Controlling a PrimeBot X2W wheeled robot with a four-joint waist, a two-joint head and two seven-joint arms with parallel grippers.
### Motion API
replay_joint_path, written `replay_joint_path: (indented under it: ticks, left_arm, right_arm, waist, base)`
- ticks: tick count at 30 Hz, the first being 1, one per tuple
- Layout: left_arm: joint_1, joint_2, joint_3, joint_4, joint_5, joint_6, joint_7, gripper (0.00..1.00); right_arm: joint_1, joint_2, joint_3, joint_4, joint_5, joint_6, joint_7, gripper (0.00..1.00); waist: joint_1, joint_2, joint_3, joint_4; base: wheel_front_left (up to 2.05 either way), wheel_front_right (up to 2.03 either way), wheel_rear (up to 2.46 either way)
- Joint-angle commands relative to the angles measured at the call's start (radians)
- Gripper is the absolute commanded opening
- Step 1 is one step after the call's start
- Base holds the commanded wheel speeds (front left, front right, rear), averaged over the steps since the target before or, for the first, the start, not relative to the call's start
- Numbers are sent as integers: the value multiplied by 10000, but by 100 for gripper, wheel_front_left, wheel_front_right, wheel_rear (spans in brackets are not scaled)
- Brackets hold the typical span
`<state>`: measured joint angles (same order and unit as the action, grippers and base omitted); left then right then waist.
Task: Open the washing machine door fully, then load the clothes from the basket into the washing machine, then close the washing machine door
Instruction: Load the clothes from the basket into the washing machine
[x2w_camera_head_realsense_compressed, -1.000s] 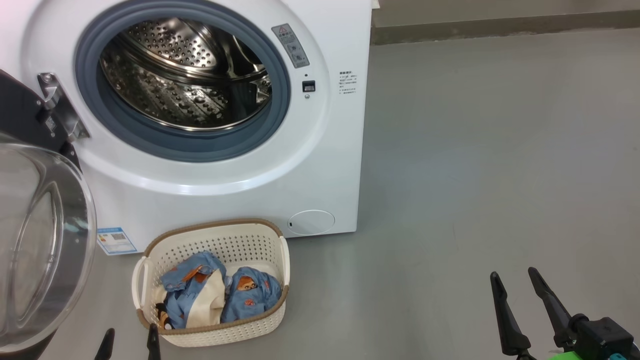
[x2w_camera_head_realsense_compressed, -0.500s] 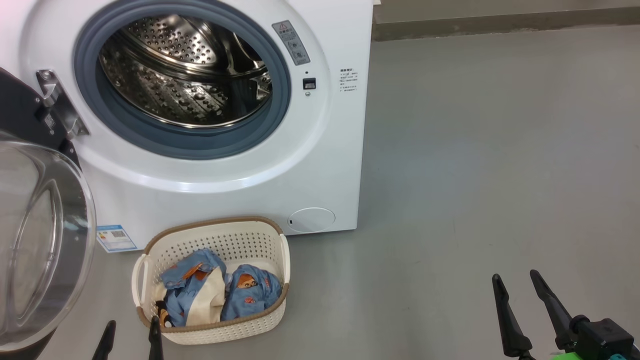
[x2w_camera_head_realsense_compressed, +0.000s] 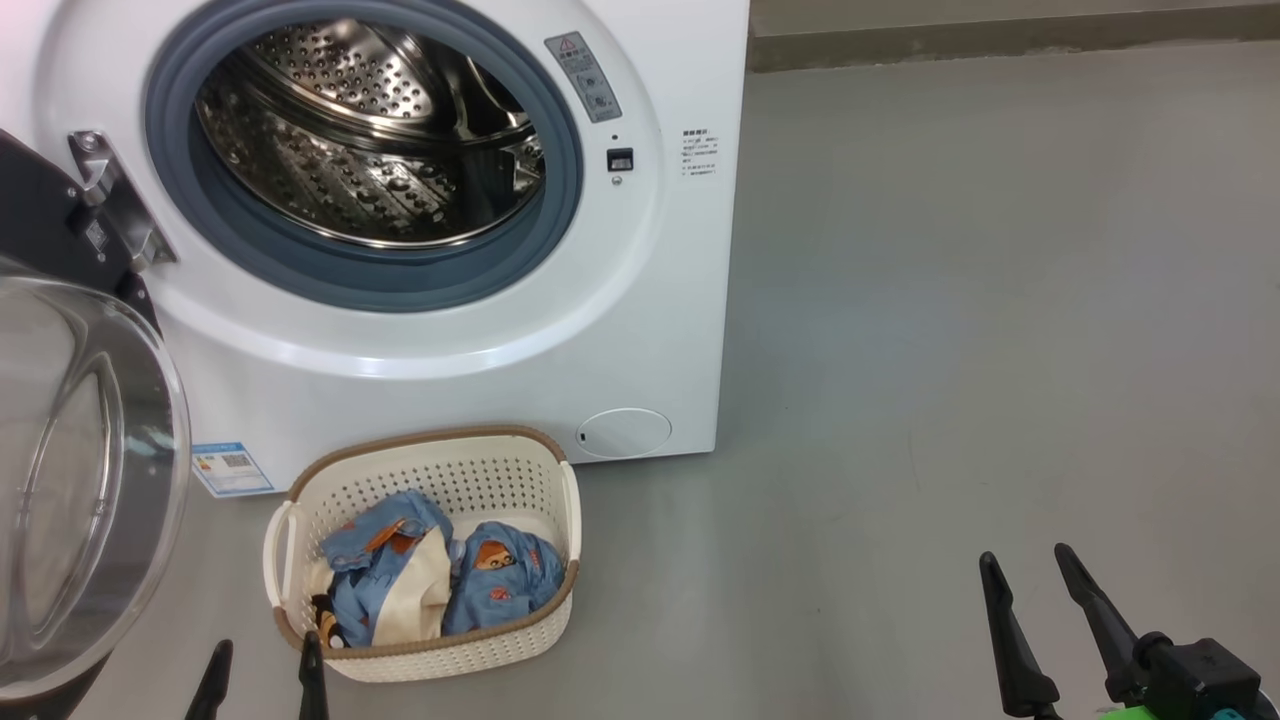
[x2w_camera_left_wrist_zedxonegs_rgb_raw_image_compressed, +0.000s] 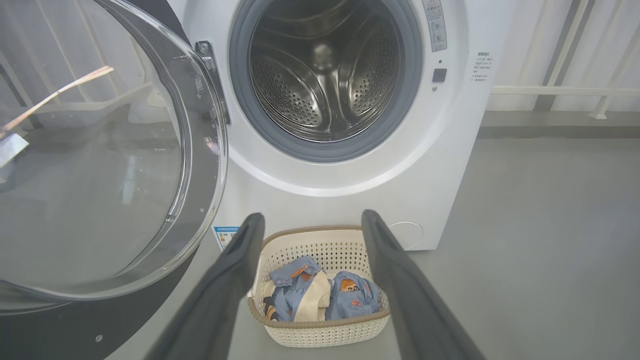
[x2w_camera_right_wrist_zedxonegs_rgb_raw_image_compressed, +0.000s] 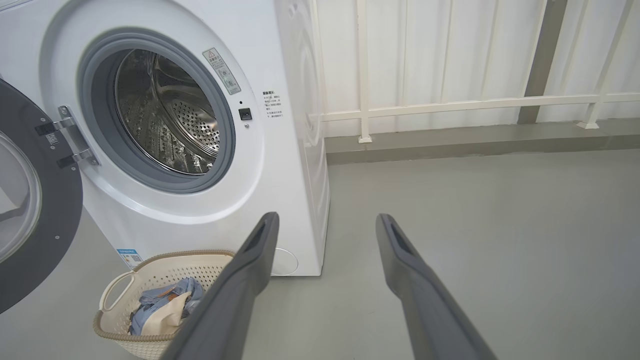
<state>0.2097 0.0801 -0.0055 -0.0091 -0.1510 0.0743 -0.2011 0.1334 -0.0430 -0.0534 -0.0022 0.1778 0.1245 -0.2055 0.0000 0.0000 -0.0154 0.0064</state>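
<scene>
The white washing machine (x2w_camera_head_realsense_compressed: 640, 330) stands at the upper left with its steel drum (x2w_camera_head_realsense_compressed: 360, 140) exposed. Its door (x2w_camera_head_realsense_compressed: 90, 480), black-rimmed with a clear bulging window, hangs swung open at the far left. On the floor in front sits the cream basket (x2w_camera_head_realsense_compressed: 430, 440), holding the light-blue bear-print clothes (x2w_camera_head_realsense_compressed: 500, 580). My left gripper (x2w_camera_head_realsense_compressed: 265, 650) is open just left of the basket's near corner. In the left wrist view its fingers (x2w_camera_left_wrist_zedxonegs_rgb_raw_image_compressed: 312, 216) frame the basket (x2w_camera_left_wrist_zedxonegs_rgb_raw_image_compressed: 325, 335) and clothes (x2w_camera_left_wrist_zedxonegs_rgb_raw_image_compressed: 350, 300). My right gripper (x2w_camera_head_realsense_compressed: 1025, 560) is open and empty over bare floor, far right.
Grey floor (x2w_camera_head_realsense_compressed: 950, 300) stretches to the right of the machine. A white railing (x2w_camera_right_wrist_zedxonegs_rgb_raw_image_compressed: 450, 105) and a low kerb run along the back wall behind it. The open door (x2w_camera_left_wrist_zedxonegs_rgb_raw_image_compressed: 100, 150) takes up the space left of the basket.
The whole head picture has slid up a little, so the camera has moved. Both grippers stay open and the door, basket and clothes lie as before.
</scene>
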Motion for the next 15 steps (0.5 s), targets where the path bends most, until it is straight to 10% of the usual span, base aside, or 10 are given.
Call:
replay_joint_path:
  ticks: [1, 15]
  left_arm:
    - [-423, 128, 300, -217, -56, 52, -42, 100]
    - [-628, 197, 283, -12, -214, 103, -122, 100]
  right_arm:
    - [-325, -74, 252, -206, -35, 62, -103, 100]
    - [-358, -73, 344, -315, 21, 62, -38, 100]
  waist:
    - [0, 0, 15, 7]
    - [0, 0, 213, 105]
  base:
    - [0, 0, 0]
    - [79, -79, 0]
